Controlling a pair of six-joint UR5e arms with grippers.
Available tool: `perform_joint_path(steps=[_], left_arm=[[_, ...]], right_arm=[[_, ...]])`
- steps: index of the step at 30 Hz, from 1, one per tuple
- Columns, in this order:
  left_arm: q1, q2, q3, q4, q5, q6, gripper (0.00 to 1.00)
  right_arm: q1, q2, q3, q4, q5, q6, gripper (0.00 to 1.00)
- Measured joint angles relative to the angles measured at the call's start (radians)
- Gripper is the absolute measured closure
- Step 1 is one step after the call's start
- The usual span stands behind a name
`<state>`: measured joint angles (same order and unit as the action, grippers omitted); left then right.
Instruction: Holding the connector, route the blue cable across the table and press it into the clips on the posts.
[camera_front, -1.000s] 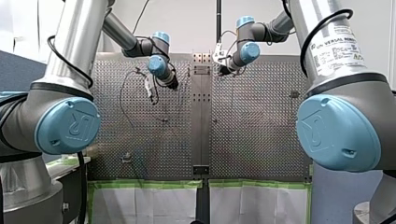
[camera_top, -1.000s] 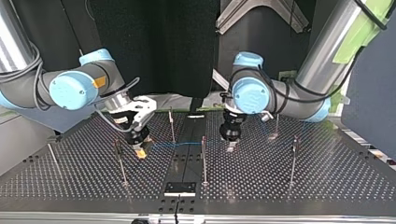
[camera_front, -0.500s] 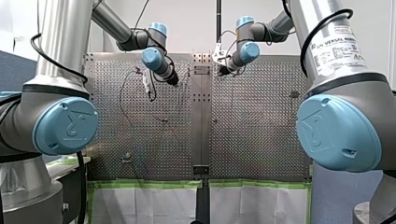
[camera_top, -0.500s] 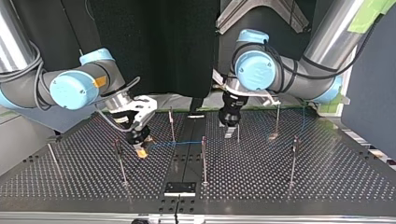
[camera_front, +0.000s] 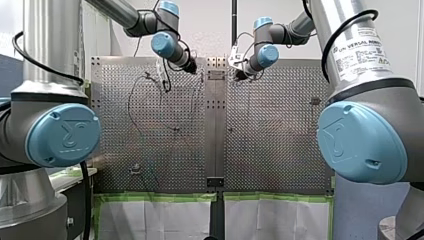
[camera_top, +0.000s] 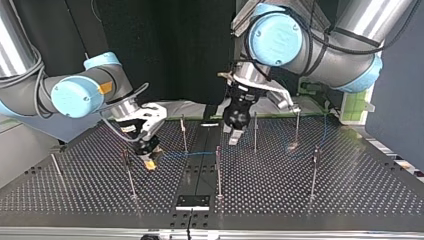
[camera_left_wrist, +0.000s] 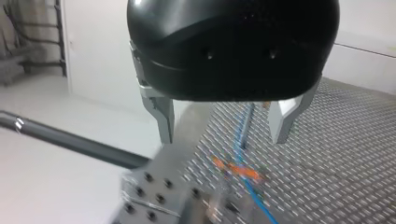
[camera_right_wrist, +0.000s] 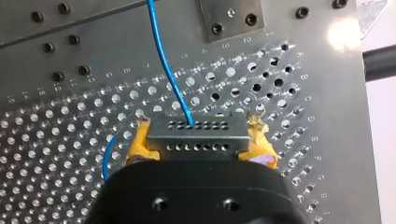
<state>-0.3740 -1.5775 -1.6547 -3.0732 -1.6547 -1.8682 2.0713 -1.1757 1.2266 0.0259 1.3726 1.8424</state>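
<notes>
Squarely, the connector sits clamped between my right jaws.

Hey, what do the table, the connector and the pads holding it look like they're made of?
The table: bare metal, probably aluminium or steel, brushed grey with drilled holes and glare.
The connector: looks like dull grey metal, though plastic is possible, with two rows of small holes.
The pads on my right tool: yellow, soft-looking, maybe rubber or tape, with ragged edges.
</notes>
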Motion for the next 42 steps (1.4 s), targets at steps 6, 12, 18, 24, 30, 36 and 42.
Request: perform_joint_path(steps=[6,12,18,24,30,36,42], left_arm=[[-0.043,0.028,0.033,-0.005,-0.036,0.012,0.00],[-0.099,-0.017,0.090,-0.037,-0.092,0.045,0.00],[-0.150,-0.067,0.140,-0.070,-0.142,0.076,0.00],[-0.205,-0.122,0.195,-0.071,-0.197,0.087,0.00],[-0.255,-0.172,0.246,-0.087,-0.247,0.102,0.00],[-0.285,-0.222,0.295,-0.099,-0.297,0.109,0.00],[-0.270,-0.273,0.347,-0.107,-0.345,0.111,0.00]], right_arm=[[-0.008,0.000,-0.001,0.000,0.000,0.000,1.00],[-0.011,-0.001,-0.001,0.002,0.000,0.001,1.00],[-0.012,-0.002,-0.001,0.003,0.000,0.002,1.00],[-0.014,-0.002,0.000,0.003,0.000,0.002,1.00],[-0.014,-0.002,0.000,0.003,0.000,0.002,1.00],[-0.014,-0.002,0.000,0.003,0.000,0.002,1.00],[-0.014,-0.002,0.000,0.003,0.000,0.002,1.00]])
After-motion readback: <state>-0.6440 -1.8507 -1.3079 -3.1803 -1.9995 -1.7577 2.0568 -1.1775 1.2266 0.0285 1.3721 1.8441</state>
